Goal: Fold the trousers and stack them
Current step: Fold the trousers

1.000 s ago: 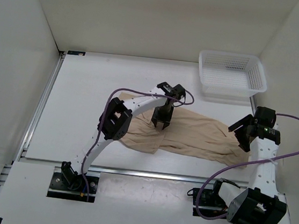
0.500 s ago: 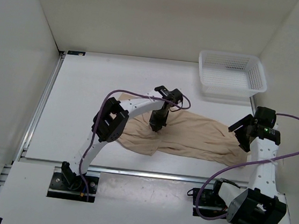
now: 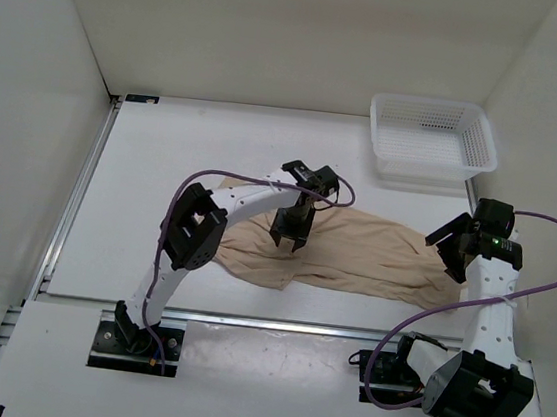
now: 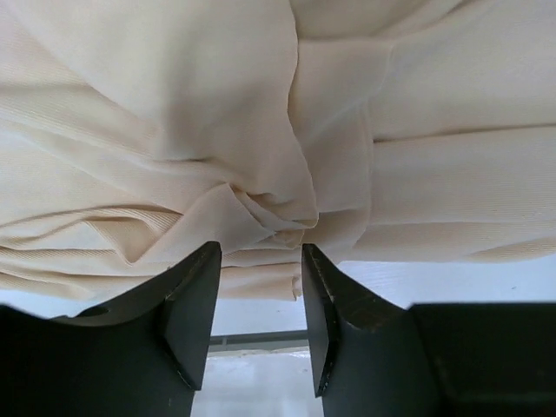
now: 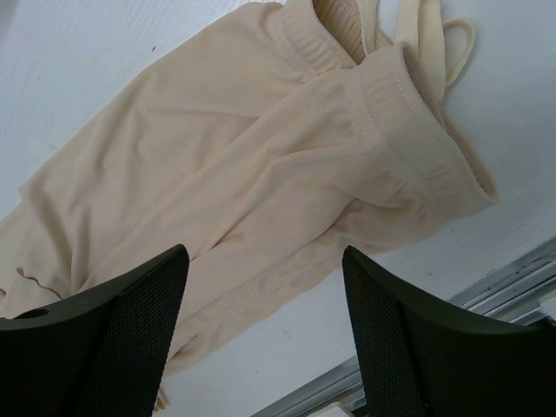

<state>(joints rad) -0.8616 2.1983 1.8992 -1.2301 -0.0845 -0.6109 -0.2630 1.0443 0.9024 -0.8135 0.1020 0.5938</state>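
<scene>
Trousers: unfolded, lying beneath both tools.
Left gripper: released, jaws apart, bunched fold just ahead of the tips, probably placed to pinch it.
Right gripper: wide apart, empty, poised above the waistband.

trousers: thin matt cloth, v. wrinkly

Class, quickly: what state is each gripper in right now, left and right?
Left gripper: open, tips at the bunched trousers, gripping nothing.
Right gripper: open wide above the trousers, empty.
</scene>
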